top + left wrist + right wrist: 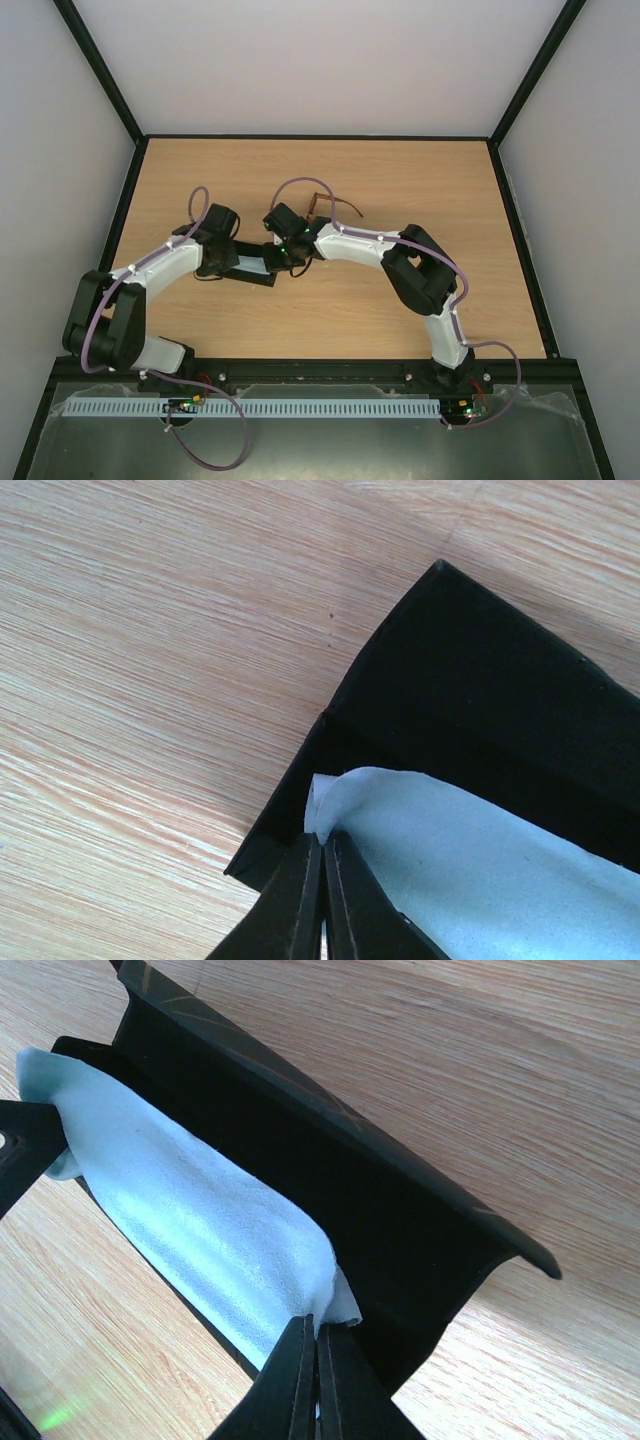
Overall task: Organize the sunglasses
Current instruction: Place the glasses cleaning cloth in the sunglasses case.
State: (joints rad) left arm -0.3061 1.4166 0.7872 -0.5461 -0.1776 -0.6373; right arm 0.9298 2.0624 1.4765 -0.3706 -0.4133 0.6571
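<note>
While both arms reached over the middle of the counter (420, 190), the sunglasses (322, 203) lay just above centre in the top view, apart from the case and partly hidden behind the right arm's wrist. One slender brown temple arm pointed out to the right and slightly down the frame, so what showed of the pair ran roughly left to right. Which way the lenses faced could not be told.

The left end effector (322, 842) had its fingers pressed together on one corner of the light blue cloth (200, 1230), at the lower middle of the left wrist view. The right end effector (317, 1328) was clamped on the cloth's opposite end, at the lower middle of its own view. The cloth stretched between them along the inside of the open black case (480, 710), which lay on the counter left of centre in the top view.
</note>
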